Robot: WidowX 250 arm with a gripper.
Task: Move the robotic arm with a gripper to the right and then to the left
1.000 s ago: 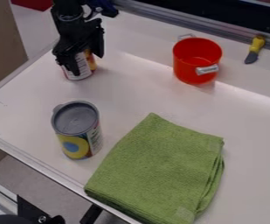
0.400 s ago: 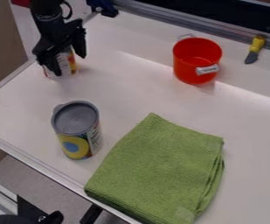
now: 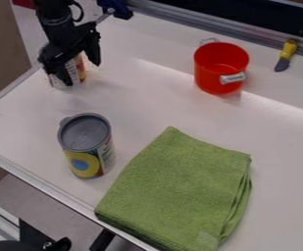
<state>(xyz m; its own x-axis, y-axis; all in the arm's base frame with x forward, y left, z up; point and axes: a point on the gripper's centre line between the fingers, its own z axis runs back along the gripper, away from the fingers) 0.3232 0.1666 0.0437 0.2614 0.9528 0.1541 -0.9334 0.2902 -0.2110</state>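
Observation:
The black gripper point(image 3: 80, 71) is low over the table at the upper left, its fingers open and apart. One finger hangs in front of a small can point(image 3: 73, 73) with a white, red and yellow label; the other is to the can's right, with a narrow gap beside it. The gripper's body hides the can's top. The can stands upright on the table.
A larger can with a grey lid point(image 3: 86, 144) stands nearer the front, left of a folded green cloth point(image 3: 180, 191). A red pot point(image 3: 221, 67) and a yellow-handled knife point(image 3: 286, 55) are at the back right. The table's edge point(image 3: 42, 184) runs along the front left.
Gripper and small can both shifted left from their earlier place. Most recently the gripper moved slightly back to the right while the can stayed about where it was.

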